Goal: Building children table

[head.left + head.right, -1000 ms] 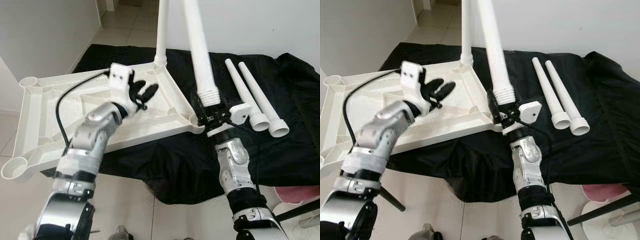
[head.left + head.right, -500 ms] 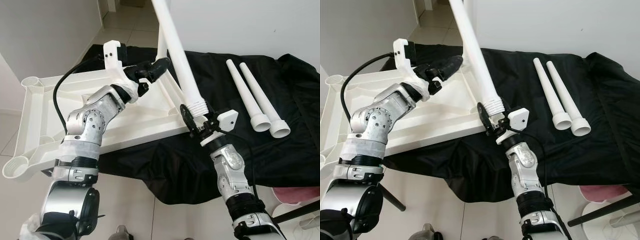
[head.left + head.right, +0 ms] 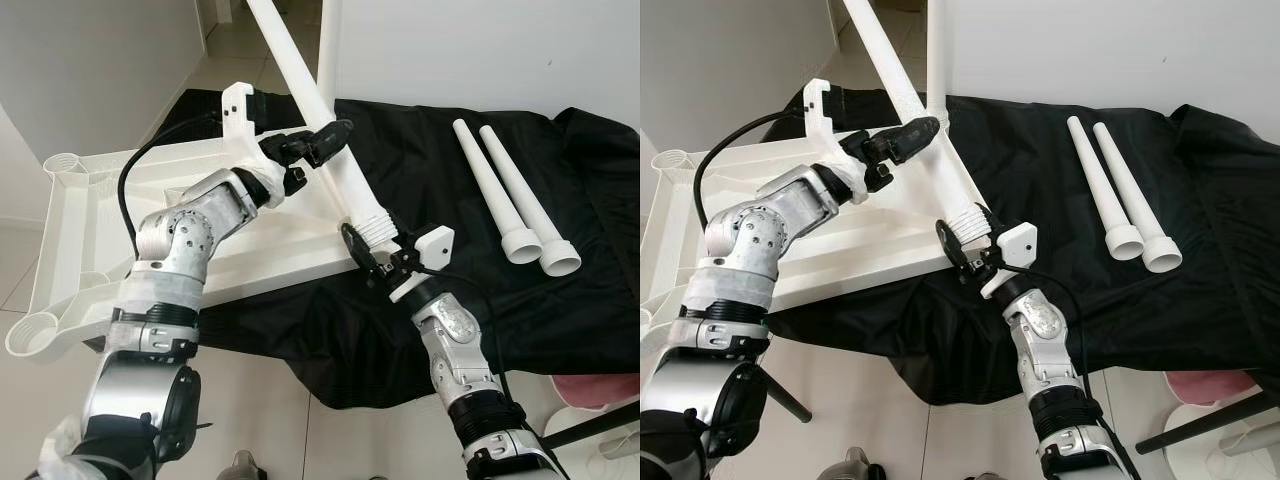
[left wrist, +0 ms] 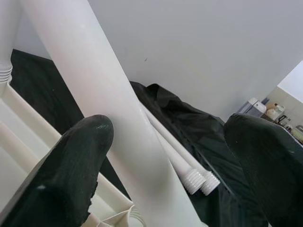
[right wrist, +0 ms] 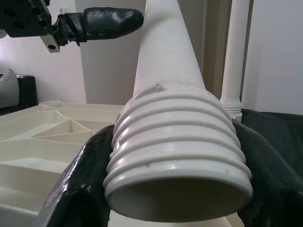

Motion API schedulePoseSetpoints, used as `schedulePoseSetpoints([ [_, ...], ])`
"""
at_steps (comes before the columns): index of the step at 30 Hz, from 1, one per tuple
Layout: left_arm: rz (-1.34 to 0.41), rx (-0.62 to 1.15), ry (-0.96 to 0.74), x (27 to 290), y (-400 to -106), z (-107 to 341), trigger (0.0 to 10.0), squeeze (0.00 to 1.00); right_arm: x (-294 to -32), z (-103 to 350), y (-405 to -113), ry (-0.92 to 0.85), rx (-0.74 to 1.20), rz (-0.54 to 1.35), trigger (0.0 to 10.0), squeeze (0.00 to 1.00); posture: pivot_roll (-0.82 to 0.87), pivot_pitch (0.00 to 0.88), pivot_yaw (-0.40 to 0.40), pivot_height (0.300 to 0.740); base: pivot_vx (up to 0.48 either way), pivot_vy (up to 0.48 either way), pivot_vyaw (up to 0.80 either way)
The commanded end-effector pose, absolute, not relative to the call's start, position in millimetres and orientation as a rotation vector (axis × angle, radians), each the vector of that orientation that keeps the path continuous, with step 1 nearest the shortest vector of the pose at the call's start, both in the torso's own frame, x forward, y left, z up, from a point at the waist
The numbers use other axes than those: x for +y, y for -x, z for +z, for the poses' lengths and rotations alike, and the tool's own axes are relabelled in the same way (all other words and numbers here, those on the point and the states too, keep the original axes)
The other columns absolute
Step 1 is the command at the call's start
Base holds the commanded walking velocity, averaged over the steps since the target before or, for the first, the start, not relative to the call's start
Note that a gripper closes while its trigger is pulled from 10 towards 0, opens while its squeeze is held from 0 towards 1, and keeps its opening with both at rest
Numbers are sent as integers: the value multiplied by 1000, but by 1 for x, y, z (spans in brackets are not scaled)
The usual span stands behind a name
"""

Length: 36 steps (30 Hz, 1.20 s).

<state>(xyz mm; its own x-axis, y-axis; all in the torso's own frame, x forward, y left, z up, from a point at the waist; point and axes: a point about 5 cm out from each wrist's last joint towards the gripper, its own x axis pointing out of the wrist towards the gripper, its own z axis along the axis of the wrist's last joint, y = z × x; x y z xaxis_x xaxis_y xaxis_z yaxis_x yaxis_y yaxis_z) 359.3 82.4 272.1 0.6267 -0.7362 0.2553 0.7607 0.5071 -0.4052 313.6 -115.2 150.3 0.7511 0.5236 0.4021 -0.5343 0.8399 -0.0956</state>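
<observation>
The white table top [image 3: 85,240] lies upside down on a black cloth [image 3: 560,300]. One white leg [image 3: 329,60] stands upright in its far corner socket. My right gripper [image 3: 378,252] is shut on a second white leg [image 3: 330,150] at its threaded end [image 5: 177,156], beside the table top's near right corner. That leg slants up and to the left. My left gripper [image 3: 325,140] is open astride the leg's shaft, with one finger [image 4: 71,179] against it and the other finger [image 4: 267,165] apart. Two spare legs [image 3: 505,195] lie side by side on the cloth at the right.
A white wall [image 3: 480,50] rises behind the cloth, and tiled floor [image 3: 250,50] runs off at the far left. A pink object [image 3: 600,388] and a black rod [image 3: 590,425] sit low at the right. Empty corner sockets [image 3: 62,165] mark the table top's left side.
My right gripper has swung the held leg from near upright to a leftward slant and shifted left. My left gripper rose off the table top and came around the leg's shaft.
</observation>
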Motion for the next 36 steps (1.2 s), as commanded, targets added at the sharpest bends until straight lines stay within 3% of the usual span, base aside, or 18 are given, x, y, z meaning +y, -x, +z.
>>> schedulePoseSetpoints([
  [1,-1057,-80,463,76,-356,276,10000,0,-109,152,-309,-4,-447,620,10000,0,26,39,9,740,0,0,0],
  [7,-907,-49,428,83,-371,275,10000,0,-107,147,-305,8,-434,633,10000,0,21,45,12,740,0,0,0],
  [15,-682,63,507,98,-393,274,10000,0,-106,143,-302,-1,-422,643,10000,0,19,46,14,740,0,0,0],
  [32,-676,54,743,120,-405,293,9765,0,-107,139,-297,-9,-400,665,10000,0,12,36,19,740,0,0,0],
  [33,-693,46,748,119,-404,294,5255,0,-107,140,-296,-10,-402,668,10000,0,13,34,20,740,0,0,0],
  [34,-693,46,748,119,-404,294,5255,0,-107,140,-296,-10,-402,668,10000,0,13,34,20,740,0,0,0],
  [35,-728,38,785,115,-402,297,0,0,-107,140,-296,-9,-402,670,10000,0,13,31,19,740,0,0,0],
  [36,-756,36,787,111,-400,297,0,0,-107,140,-296,-8,-402,673,10000,0,13,31,19,740,0,0,0],
])
